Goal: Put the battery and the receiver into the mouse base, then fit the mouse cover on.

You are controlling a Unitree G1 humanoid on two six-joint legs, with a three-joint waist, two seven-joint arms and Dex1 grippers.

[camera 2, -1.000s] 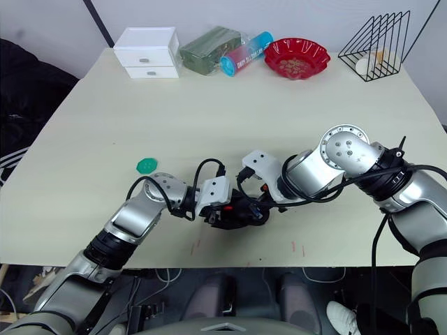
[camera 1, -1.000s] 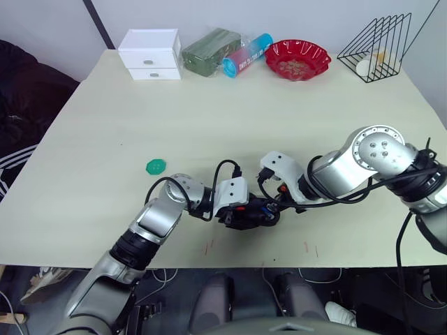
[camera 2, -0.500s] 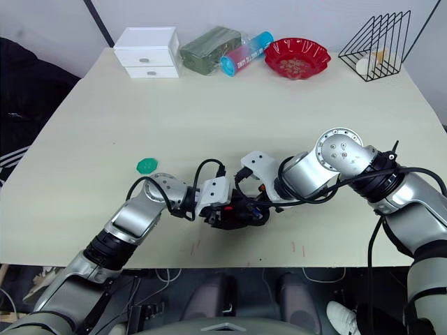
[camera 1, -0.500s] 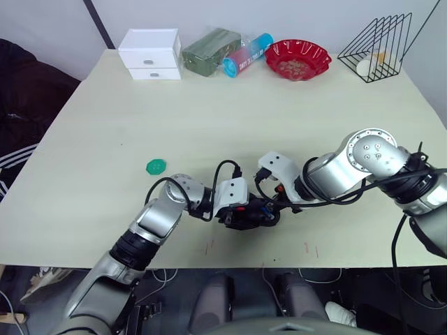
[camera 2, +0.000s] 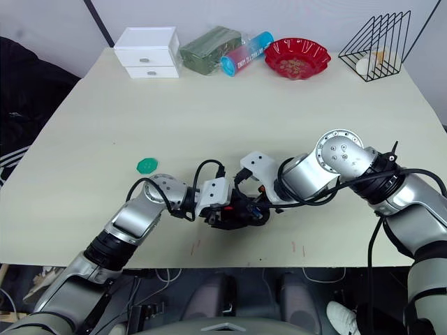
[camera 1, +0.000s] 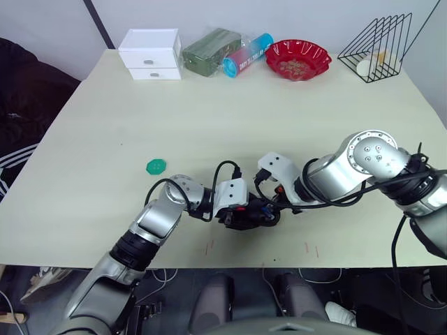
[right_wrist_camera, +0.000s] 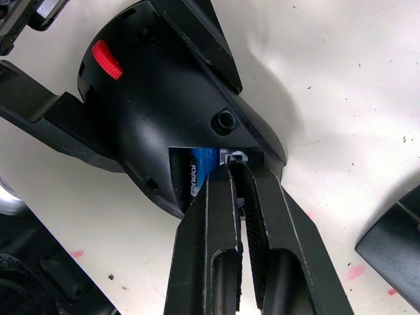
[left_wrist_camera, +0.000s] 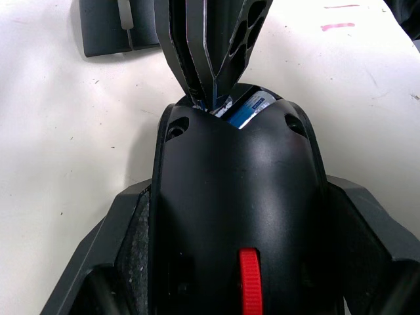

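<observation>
Mouse base sits near the front edge of the counter, roughly mid-width, with its red wheel showing. Left pincer is clamped on the mouse base, one finger on each flank. In the rear opening of the mouse base a battery with a blue label is seated in its bay. Right pincer has its fingers pressed together, tips poked into that same rear opening right beside the battery, next to a small metal piece. It may be pinching the receiver there, but the view at the tips is too tight to tell. Mouse cover: a dark flat-looking piece lies on the counter just beyond the mouse base, apart from it; probably the cover, but only its edge shows.

Green disc lies on the counter towards the left edge, well apart from the mouse base. Along the back edge: white drawer box, green pack, blue-and-pink tube, red bowl, black wire rack at the back right corner.
</observation>
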